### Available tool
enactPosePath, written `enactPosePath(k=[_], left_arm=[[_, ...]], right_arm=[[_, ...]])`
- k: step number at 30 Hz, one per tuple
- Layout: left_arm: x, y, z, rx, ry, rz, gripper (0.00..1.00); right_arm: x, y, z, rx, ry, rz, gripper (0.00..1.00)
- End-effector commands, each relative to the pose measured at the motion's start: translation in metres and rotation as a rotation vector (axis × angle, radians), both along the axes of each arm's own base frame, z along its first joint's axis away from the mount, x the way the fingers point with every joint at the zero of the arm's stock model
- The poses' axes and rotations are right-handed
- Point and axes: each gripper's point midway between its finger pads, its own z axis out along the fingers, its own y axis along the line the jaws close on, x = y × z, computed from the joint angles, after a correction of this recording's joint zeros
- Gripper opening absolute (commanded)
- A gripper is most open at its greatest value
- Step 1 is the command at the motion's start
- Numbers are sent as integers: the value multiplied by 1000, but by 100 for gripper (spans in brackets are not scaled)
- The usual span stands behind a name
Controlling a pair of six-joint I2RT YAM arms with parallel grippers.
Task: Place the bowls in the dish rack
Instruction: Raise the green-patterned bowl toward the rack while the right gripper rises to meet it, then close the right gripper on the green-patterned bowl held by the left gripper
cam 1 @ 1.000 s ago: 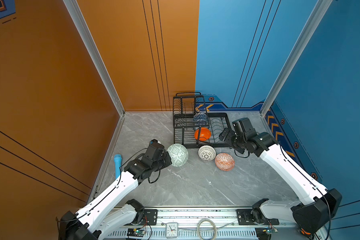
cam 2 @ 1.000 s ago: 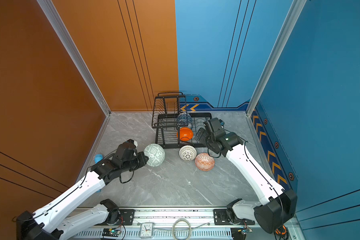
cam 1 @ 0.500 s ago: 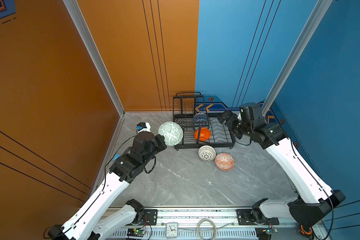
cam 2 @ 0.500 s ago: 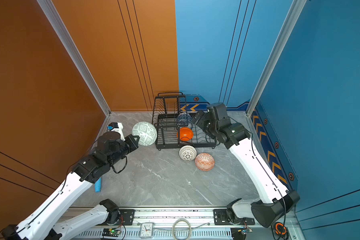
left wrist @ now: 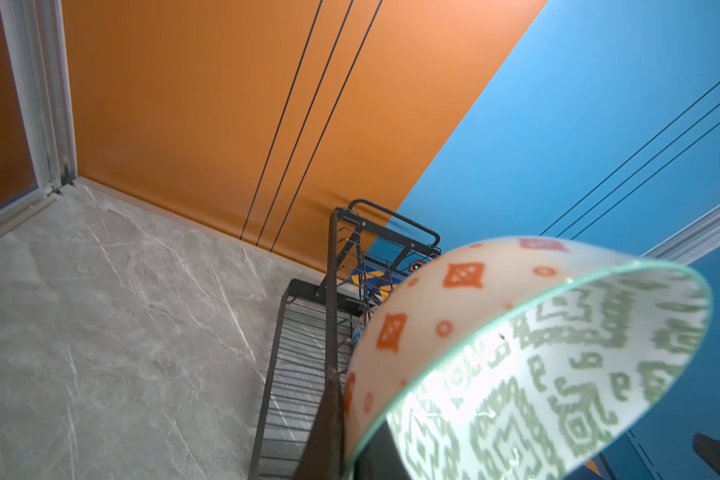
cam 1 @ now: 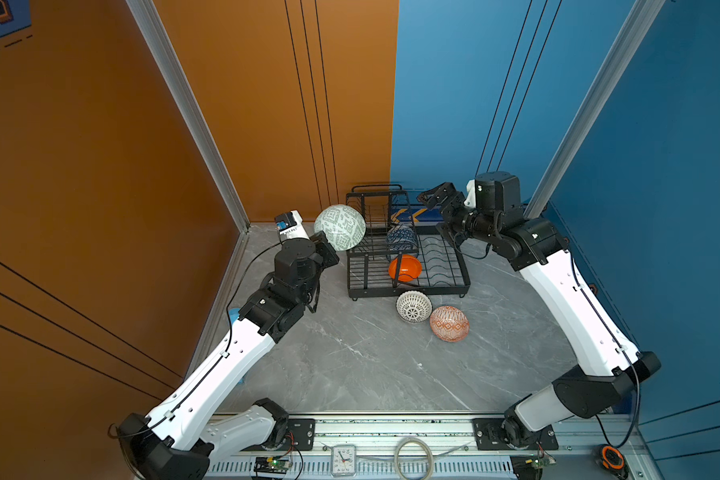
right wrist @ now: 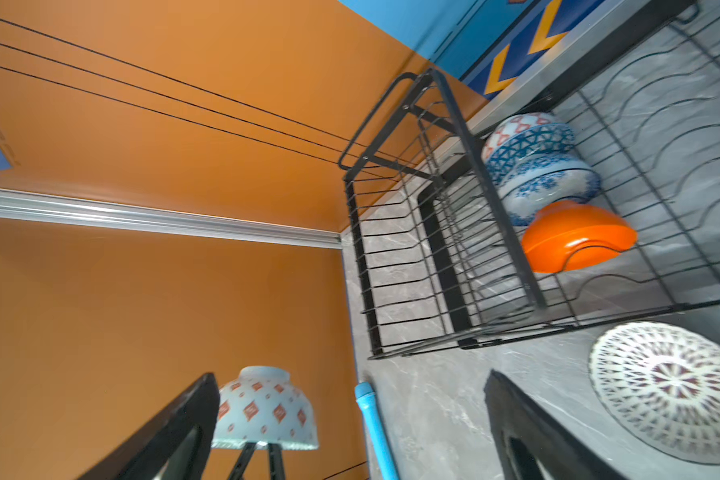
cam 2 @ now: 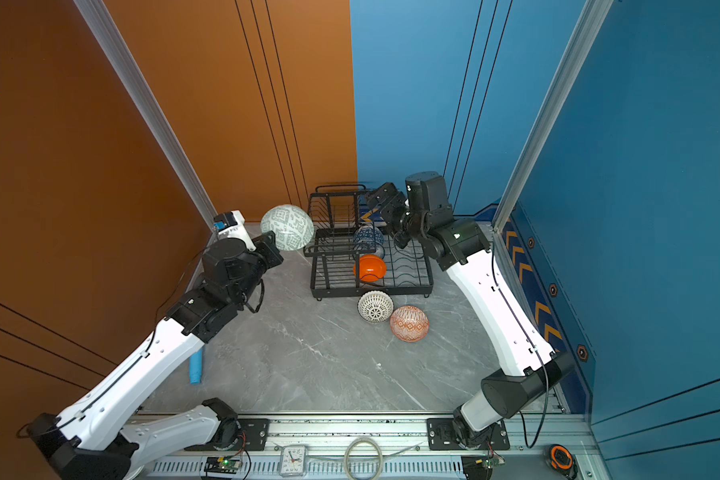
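Both top views show a grey table (cam 1: 350, 365) walled in orange and blue; left jaws clamp the pale green bowl (cam 1: 340, 227) aloft beside the dish rack (cam 1: 441, 287), right jaws gape empty over it. Only the right wrist view separates the blue geometric bowl (right wrist: 528, 141) from the floral bowl (right wrist: 549, 187), beside the orange bowl (right wrist: 578, 237) in the rack; lattice bowl (cam 1: 413, 306) and diamond bowl (cam 1: 449, 323) lie in front.

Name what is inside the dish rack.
Three bowls stand on edge in the dish rack: the blue geometric bowl, the blue floral bowl, the orange bowl. They overlap, so each hides part of the next.
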Motion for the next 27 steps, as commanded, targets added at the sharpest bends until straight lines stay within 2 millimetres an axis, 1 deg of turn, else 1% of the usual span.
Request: enactPosePath(k=[1,4,8,13,16,19,23,27], left_arm=[[9,7,66,38,-206,88,0],[22,2,74,73,-237,115,0],[35,-9,81,132,-272,136,0],[47,-21,81,175,-301,155,0],[52,-34,81,202,-311,147,0],[53,-47,80,210,-321,133,0],[54,-61,77,208,-331,122,0],[52,-71,77,215,-341,108,0]], right_arm=[[5,22,31,179,-19,31,100],[10,40,41,271,-10,50,100],[13,60,54,327,-10,76,100],[14,81,63,391,9,91,100],[17,91,64,427,22,95,97],[21,95,65,455,30,88,96],[27,98,64,477,39,75,89],[33,97,60,483,41,54,75]])
